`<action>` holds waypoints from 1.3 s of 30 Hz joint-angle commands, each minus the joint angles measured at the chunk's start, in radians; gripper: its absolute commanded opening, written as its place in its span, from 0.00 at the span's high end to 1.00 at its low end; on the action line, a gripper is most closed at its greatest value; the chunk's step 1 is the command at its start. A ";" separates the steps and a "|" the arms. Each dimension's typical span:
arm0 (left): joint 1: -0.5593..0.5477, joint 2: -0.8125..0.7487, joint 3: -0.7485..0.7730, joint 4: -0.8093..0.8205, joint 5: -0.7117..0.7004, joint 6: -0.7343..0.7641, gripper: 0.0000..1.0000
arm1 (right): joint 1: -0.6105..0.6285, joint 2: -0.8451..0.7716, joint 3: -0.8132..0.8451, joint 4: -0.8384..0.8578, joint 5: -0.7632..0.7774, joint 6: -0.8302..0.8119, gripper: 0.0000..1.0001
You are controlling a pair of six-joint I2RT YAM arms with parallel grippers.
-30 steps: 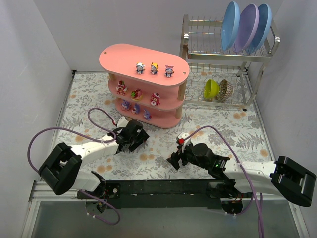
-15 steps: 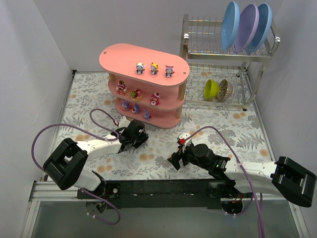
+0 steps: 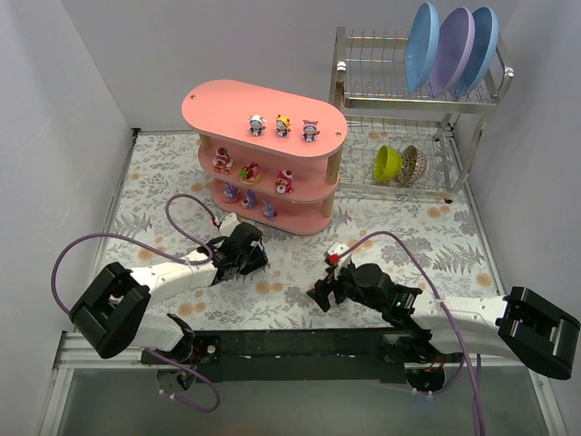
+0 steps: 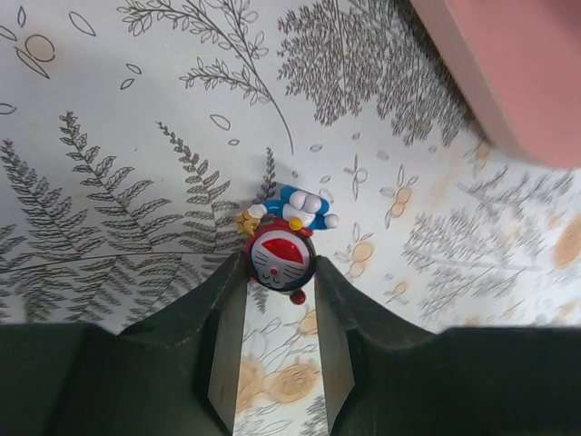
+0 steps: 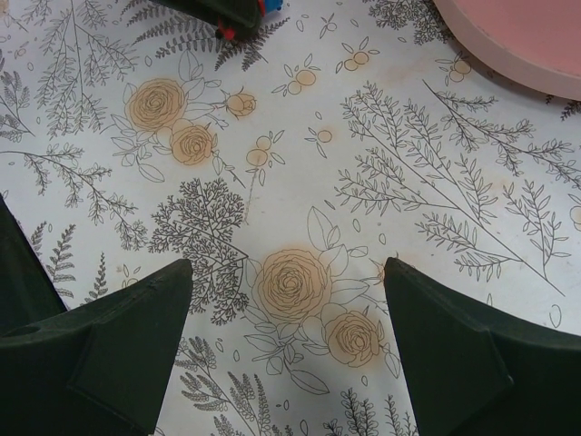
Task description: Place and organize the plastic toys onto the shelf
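The pink three-tier shelf (image 3: 236, 98) stands at the back centre. It carries three small figurines on top (image 3: 283, 125), three red and pink ones on the middle tier (image 3: 250, 172), and purple ones on the bottom tier (image 3: 250, 199). My left gripper (image 3: 252, 257) is low on the mat in front of the shelf. In the left wrist view it (image 4: 280, 272) is shut on the head of a blue figurine with a red cap (image 4: 281, 256), which lies on the mat. The shelf base (image 4: 526, 73) is at upper right. My right gripper (image 3: 320, 295) is open and empty above the mat (image 5: 286, 291).
A metal wire dish rack (image 3: 363, 136) stands at back right, with blue and purple plates (image 3: 451, 50) on top and a green bowl (image 3: 388, 163) and a patterned bowl (image 3: 413, 164) below. Walls close in on the left, back and right. The shelf edge (image 5: 517, 45) and left gripper (image 5: 213, 11) show in the right wrist view.
My left gripper has shifted a little to the left and turned slightly on the mat. The right arm has not moved.
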 commanded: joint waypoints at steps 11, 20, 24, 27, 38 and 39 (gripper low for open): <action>-0.211 -0.218 0.006 -0.095 0.075 0.618 0.92 | -0.025 -0.035 0.098 -0.103 -0.066 0.005 0.06; -0.386 -0.176 0.093 -0.075 -0.033 0.816 0.91 | -0.192 -0.141 0.237 -0.371 -0.197 0.101 0.06; -0.460 -0.158 0.119 -0.057 -0.083 0.911 0.91 | -0.311 -0.158 0.249 -0.388 -0.389 0.248 0.08; -0.497 -0.138 0.134 -0.034 -0.103 0.979 0.90 | -0.333 -0.155 0.250 -0.371 -0.455 0.316 0.10; -0.570 -0.107 0.142 0.072 -0.134 1.120 0.88 | -0.351 -0.045 0.235 -0.243 -0.621 0.485 0.14; -0.575 -0.104 0.144 0.084 -0.137 1.126 0.88 | -0.352 -0.038 0.228 -0.221 -0.635 0.494 0.15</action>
